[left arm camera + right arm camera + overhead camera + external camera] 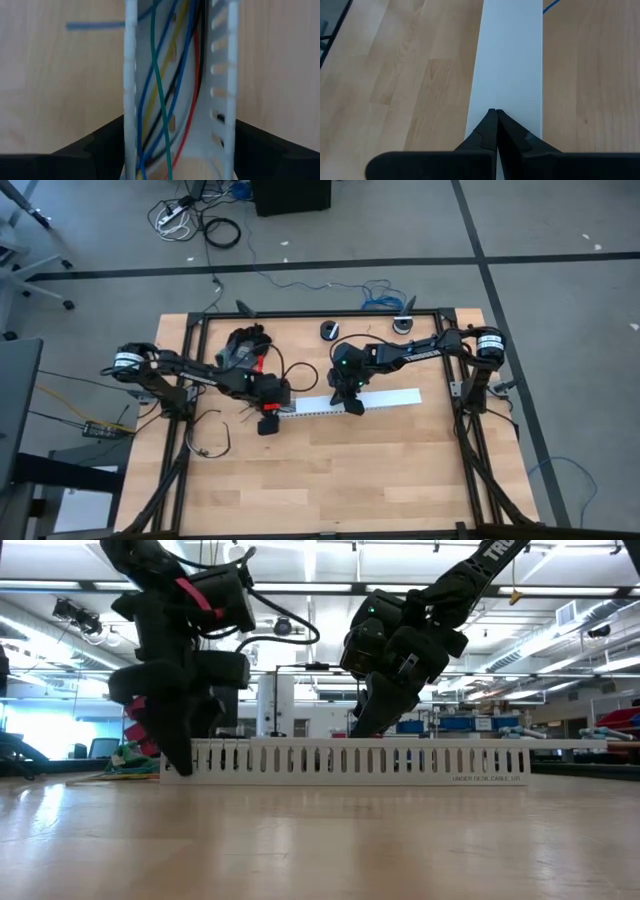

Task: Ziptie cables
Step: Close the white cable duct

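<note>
A white slotted duct (345, 404) lies along the middle of the table. Several thin cables (165, 100), blue, green, yellow, red and black, run along its open channel. A flat white cover (510, 60) closes the duct's right part. My left gripper (179, 150) is open, pointing steeply down over the duct's left end (178, 755), with one finger (100, 147) outside each slotted wall. I cannot tell whether those fingers touch the walls. My right gripper (493, 114) is shut, with its tips on the cover near the duct's middle (353, 406). My right gripper rests its shut fingertips (490, 122) on the flat top of the duct's white cover (507, 95), away from both long edges. The fingers slant down from the table's far right. The duct lies flat on the table beneath them.
Two small round black parts (328, 330) (403, 325) sit near the far edge. A black and red bundle (245, 345) lies at the far left. A thin black wire loop (212, 436) lies near the left frame, and a loose blue wire (95, 25) beside the duct. The wooden top nearer the front is bare.
</note>
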Action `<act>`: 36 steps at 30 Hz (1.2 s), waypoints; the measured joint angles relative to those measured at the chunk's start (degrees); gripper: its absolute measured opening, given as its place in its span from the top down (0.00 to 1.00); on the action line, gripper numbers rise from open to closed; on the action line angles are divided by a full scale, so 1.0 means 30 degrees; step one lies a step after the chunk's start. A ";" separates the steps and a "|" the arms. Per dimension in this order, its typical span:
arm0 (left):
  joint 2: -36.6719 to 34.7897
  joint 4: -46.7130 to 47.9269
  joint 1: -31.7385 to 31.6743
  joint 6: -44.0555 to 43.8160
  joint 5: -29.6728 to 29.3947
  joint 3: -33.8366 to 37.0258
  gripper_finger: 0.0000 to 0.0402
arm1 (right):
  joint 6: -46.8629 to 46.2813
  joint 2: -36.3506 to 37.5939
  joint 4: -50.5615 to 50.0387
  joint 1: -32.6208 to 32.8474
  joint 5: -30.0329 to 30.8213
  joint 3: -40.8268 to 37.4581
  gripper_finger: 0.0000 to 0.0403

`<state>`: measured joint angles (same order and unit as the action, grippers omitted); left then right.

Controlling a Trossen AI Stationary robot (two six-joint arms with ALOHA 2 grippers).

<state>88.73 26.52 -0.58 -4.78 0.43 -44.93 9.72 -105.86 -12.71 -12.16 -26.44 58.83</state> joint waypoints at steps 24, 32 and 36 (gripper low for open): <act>0.0188 -0.2972 -0.0007 0.0462 0.0670 -0.0058 0.30 | 0.0087 0.0000 -0.0038 -0.0015 -0.0131 -0.0015 1.00; 0.0188 -0.3548 -0.0007 -0.0094 0.0586 -0.0058 0.39 | 0.0087 0.0000 -0.0081 -0.0015 -0.0153 -0.0015 1.00; 0.0188 -0.3534 0.0000 -0.0374 0.0539 -0.0058 0.41 | 0.0094 0.0000 -0.0081 -0.0015 -0.0153 -0.0015 1.00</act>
<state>89.30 15.92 -0.58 -5.90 2.04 -45.10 10.00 -105.86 -12.95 -12.21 -26.89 58.78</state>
